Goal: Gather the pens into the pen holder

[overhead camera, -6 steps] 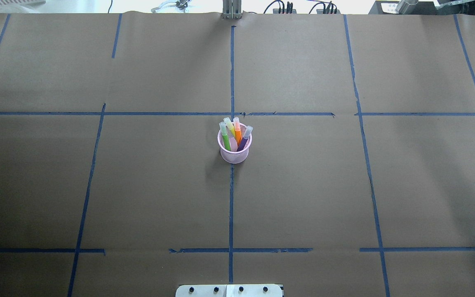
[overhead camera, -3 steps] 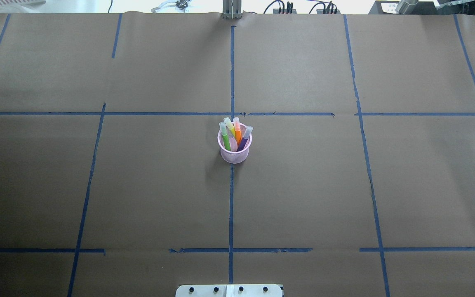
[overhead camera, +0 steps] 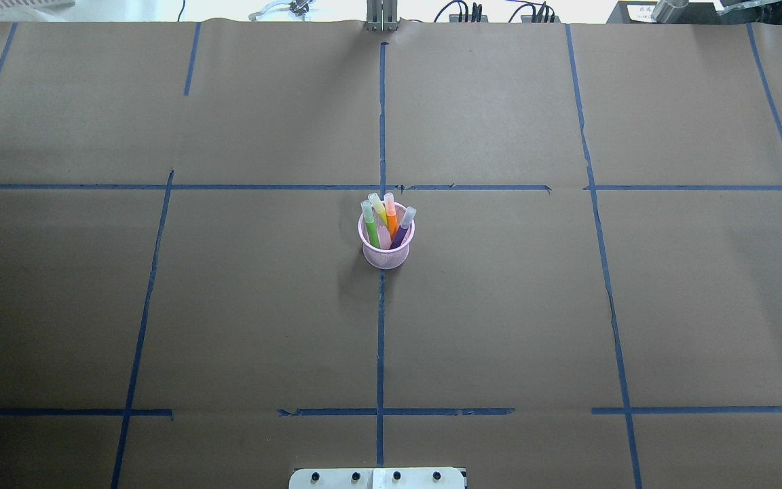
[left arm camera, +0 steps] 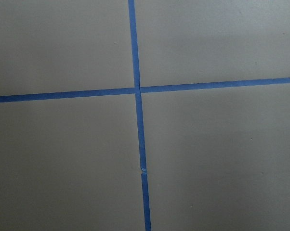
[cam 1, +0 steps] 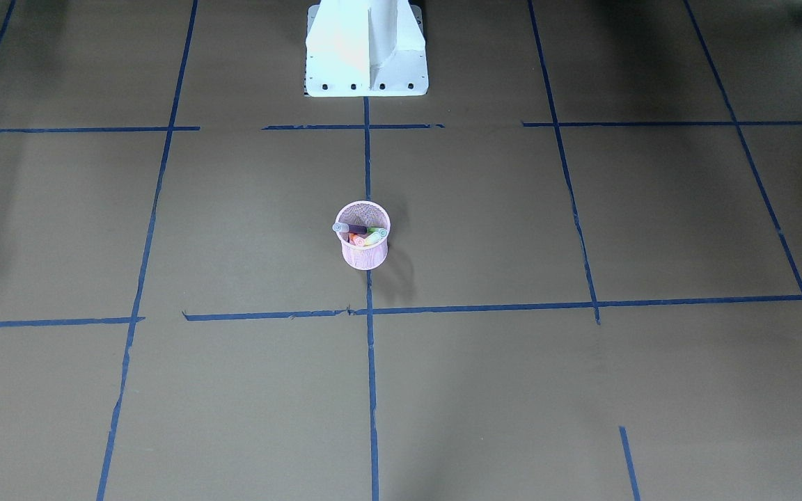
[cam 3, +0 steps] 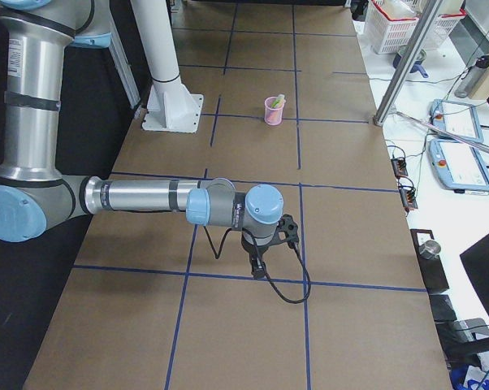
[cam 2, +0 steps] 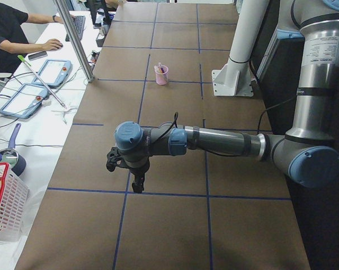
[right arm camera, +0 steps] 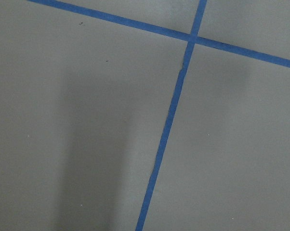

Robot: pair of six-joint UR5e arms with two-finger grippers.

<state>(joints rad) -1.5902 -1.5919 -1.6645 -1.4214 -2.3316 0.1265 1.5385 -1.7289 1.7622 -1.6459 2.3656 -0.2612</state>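
The pink mesh pen holder (overhead camera: 386, 257) stands upright at the table's centre, on a blue tape line. Several pens stand inside it with pale cap ends up, among them a green pen (overhead camera: 371, 232), an orange pen (overhead camera: 391, 221) and a purple pen (overhead camera: 400, 236). The front-facing view shows the pen holder (cam 1: 364, 256) with the pens leaning across its rim. My left gripper (cam 2: 138, 183) hangs over the table far from the holder, seen only from the side. My right gripper (cam 3: 258, 266) does likewise at the other end. Whether either is open, I cannot tell.
Brown paper with blue tape lines covers the table. The white robot base (cam 1: 366, 49) sits at the table's edge. A person at a desk (cam 2: 12, 34), tablets (cam 2: 23, 93), a metal pole (cam 2: 76, 42) and a white basket (cam 2: 3, 208) lie beyond the table's side.
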